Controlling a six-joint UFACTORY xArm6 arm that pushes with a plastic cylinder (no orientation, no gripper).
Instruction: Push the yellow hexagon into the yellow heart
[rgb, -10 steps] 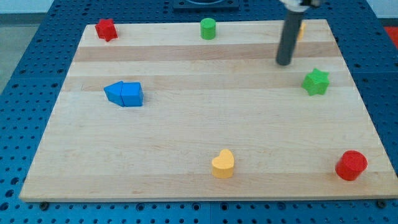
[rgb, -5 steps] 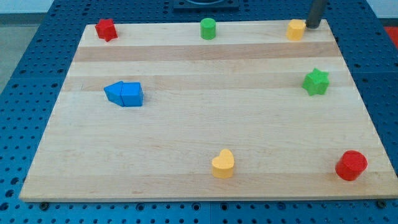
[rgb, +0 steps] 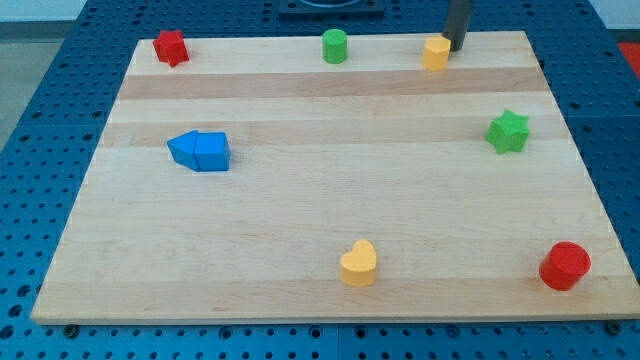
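Observation:
The yellow hexagon (rgb: 436, 52) lies near the board's top edge, right of centre. My tip (rgb: 455, 46) stands right against the hexagon's upper right side. The yellow heart (rgb: 358, 264) lies near the view's bottom edge of the board, a little right of centre, far below the hexagon.
A green cylinder (rgb: 334, 45) sits at the top, left of the hexagon. A red star (rgb: 170, 46) is at the top left. Two blue blocks (rgb: 199, 151) lie together at the left. A green star (rgb: 508, 131) is at the right, a red cylinder (rgb: 565, 266) at the bottom right.
My tip went from below the hexagon up around its right side, then moved left. The yellow hexagon has slid left and slightly down.

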